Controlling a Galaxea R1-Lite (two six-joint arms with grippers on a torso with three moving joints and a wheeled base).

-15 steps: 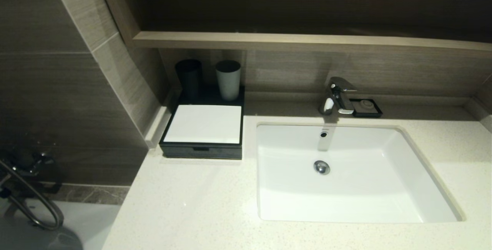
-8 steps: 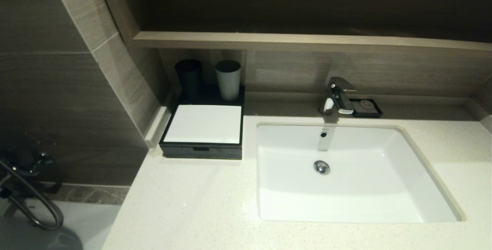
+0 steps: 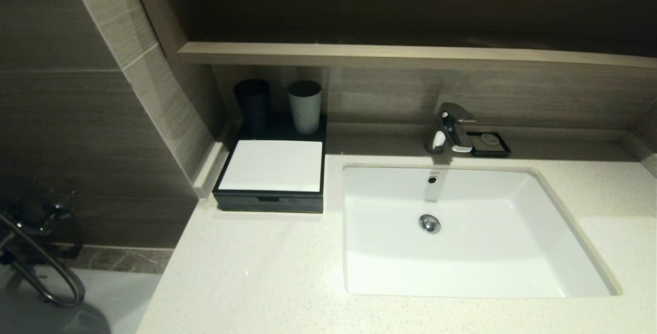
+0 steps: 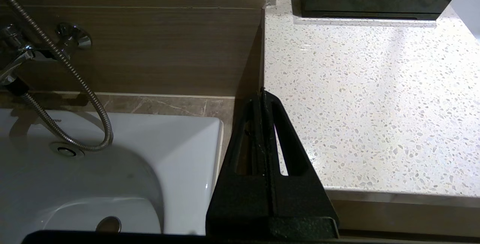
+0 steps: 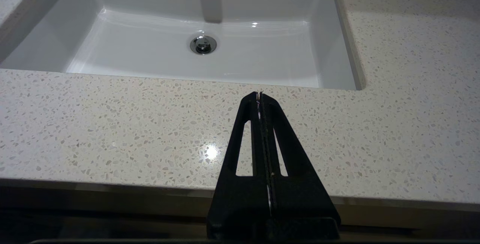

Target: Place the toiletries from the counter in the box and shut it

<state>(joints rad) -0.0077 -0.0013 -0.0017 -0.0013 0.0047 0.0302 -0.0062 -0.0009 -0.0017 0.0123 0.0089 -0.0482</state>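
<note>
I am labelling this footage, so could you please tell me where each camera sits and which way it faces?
Head view: high on the robot, looking down at the counter, box and basin; no arm shows.
Left wrist view: behind the shut left end effector, facing the counter's edge and the box's drawer front.
Right wrist view: behind the shut right end effector, facing the basin.
Head and left wrist views share the box.

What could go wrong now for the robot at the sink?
No toiletries show on the counter, so the robot might hunt for packets that aren't there. The box has its drawer pushed shut, with two cups standing just behind it; a clumsy pull could knock them over. The left pincer and right pincer are both shut at the counter's near edge, so each must open before grabbing anything.
</note>
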